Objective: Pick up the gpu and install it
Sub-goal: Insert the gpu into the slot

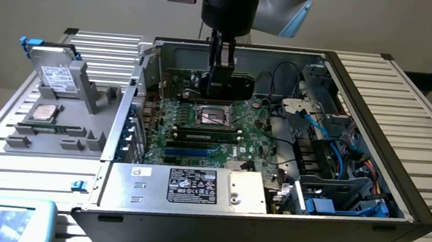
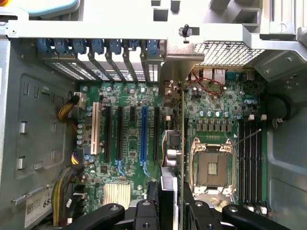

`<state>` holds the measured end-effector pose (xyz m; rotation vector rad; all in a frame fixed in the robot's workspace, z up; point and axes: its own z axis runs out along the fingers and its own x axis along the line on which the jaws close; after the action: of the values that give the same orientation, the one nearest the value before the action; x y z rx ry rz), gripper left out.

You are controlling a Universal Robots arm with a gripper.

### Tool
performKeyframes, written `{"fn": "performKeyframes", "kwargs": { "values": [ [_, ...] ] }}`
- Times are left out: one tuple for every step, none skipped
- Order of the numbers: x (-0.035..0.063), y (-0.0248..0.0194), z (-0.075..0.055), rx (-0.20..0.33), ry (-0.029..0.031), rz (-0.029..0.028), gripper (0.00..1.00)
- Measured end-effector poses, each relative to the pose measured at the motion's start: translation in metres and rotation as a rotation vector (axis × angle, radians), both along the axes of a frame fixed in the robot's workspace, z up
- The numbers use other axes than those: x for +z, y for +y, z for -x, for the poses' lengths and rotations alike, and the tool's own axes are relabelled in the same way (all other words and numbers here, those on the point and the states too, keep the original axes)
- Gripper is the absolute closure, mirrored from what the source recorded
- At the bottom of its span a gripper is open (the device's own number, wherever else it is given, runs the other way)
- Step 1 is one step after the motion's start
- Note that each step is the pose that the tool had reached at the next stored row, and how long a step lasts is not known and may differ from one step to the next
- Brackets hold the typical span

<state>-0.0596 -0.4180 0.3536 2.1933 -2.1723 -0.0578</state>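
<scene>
- The pincer [image 2: 172,199] is sitting nearest the wrist camera. Its black fingers are partly closed and clamping the gpu [image 2: 182,134] by its upper edge.
- The gpu is hanging edge-down inside the computer case [image 1: 373,111], over the motherboard [image 2: 132,96] toward the case's far wall. It is between the expansion slots and the CPU socket [image 2: 211,165], and it looks not yet seated.
- Its silver bracket [image 2: 184,61] is pointing at the slotted rear frame of the case.
- In the wrist view the card's edge is running just beside the black slot [image 2: 156,134], on the socket side, rather than over it. Pressed down off-line like this, the connector would likely be landing on board components instead of in a slot.
- The bracket could be catching on the rear frame, and the red-and-black wire [image 2: 206,86] close by could be getting pinched.
- The grip is bearing on the card's thick upper edge, so the card could be tilting or slipping under insertion force.
- The exterior view is giving the card's height over the board and its black cooler [image 1: 231,86]. It is also taking in the grey fixture [image 1: 59,125] along the tabletop [image 1: 407,79] edge on the exterior view's left.
- The wrist view is giving the sideways line-up against the slots.
</scene>
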Motion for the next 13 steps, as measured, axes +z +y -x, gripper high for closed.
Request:
{"fn": "performKeyframes", "kwargs": {
  "values": [
    [-0.0002,-0.0002,0.0001,0.000,0.0000,0.0000,0.71],
    [-0.0004,-0.0004,0.0000,0.000,0.0001,0.0001,0.71],
    [-0.0006,-0.0006,0.0000,0.000,0.0002,0.0003,0.71],
    [-0.0009,-0.0008,0.0000,0.000,0.0003,0.0003,0.71],
    [-0.0011,-0.0011,0.0000,0.000,0.0004,0.0004,0.71],
    [-0.0016,-0.0016,0.0000,0.000,0.0004,0.0001,0.71],
    [-0.0018,-0.0020,0.0000,0.000,0.0004,0.0001,0.71],
    [-0.0020,-0.0023,0.0000,0.000,0.0004,0.0000,0.71],
    [-0.0022,-0.0026,0.0000,0.000,0.0005,0.0000,0.71],
    [-0.0024,-0.0028,0.0000,0.000,0.0005,0.0000,0.71],
    [-0.0026,-0.0030,0.0000,0.000,0.0005,0.0002,0.71],
    [-0.0028,-0.0032,0.0000,0.000,0.0006,0.0003,0.71],
    [-0.0031,-0.0035,0.0000,0.000,0.0006,0.0003,0.71]
  ]
}}
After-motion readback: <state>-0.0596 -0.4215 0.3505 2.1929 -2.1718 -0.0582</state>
